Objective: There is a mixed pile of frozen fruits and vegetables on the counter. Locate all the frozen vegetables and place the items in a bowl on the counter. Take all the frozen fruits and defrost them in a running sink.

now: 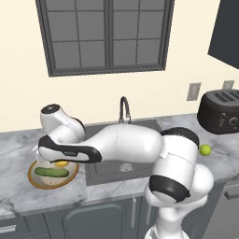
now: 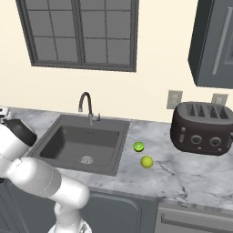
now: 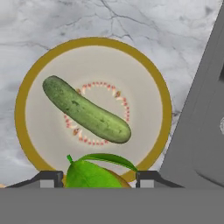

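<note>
The bowl (image 3: 19, 114) with its golden-tan rim stands on the counter (image 1: 18, 149) left of the sink (image 1: 140, 165). In it lies the long dark green cucumber (image 3: 86, 110), also seen on the left of the counter (image 1: 50, 172). My gripper (image 3: 97, 177) hangs just over the bowl's near edge, shut on the yellow-orange round vegetable (image 3: 94, 176), which has a green leaf on top. From the left base view this vegetable (image 1: 61, 164) sits right under my hand. Two frozen fruits rest on the counter right of the sink: a darker green ball (image 2: 138, 146) and a yellow-green ball (image 2: 146, 161).
A dark toaster (image 2: 202, 129) stands at the back right of the counter. The curved faucet (image 2: 85, 103) rises behind the sink basin (image 2: 82, 143). A window is on the wall above, and a dark upper cabinet (image 2: 214, 41) hangs at the right.
</note>
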